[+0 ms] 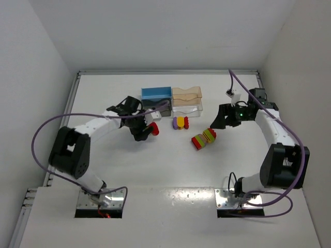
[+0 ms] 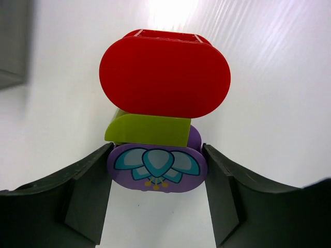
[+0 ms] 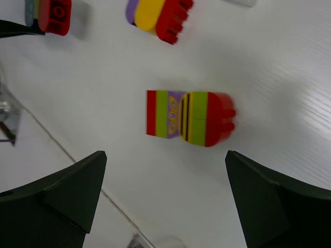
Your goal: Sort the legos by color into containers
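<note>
My left gripper (image 1: 146,129) is shut on a lego clump (image 2: 164,103) of a red, a lime green and a purple flower-print brick; its fingers (image 2: 88,191) press both sides of the purple brick. The clump (image 1: 154,129) is just in front of the containers: blue (image 1: 156,93), dark grey (image 1: 158,108), peach (image 1: 186,94) and clear (image 1: 186,108). My right gripper (image 1: 217,121) stands wide open (image 3: 165,157) with nothing between its fingers, above a striped red, green, purple and yellow clump (image 3: 189,118) lying on the table (image 1: 203,138).
A third clump of purple, yellow and red bricks (image 1: 180,123) lies in front of the clear bin, also at the top of the right wrist view (image 3: 155,14). White walls enclose the table on three sides. The grey bin's wall (image 2: 13,41) shows at the left wrist view's edge.
</note>
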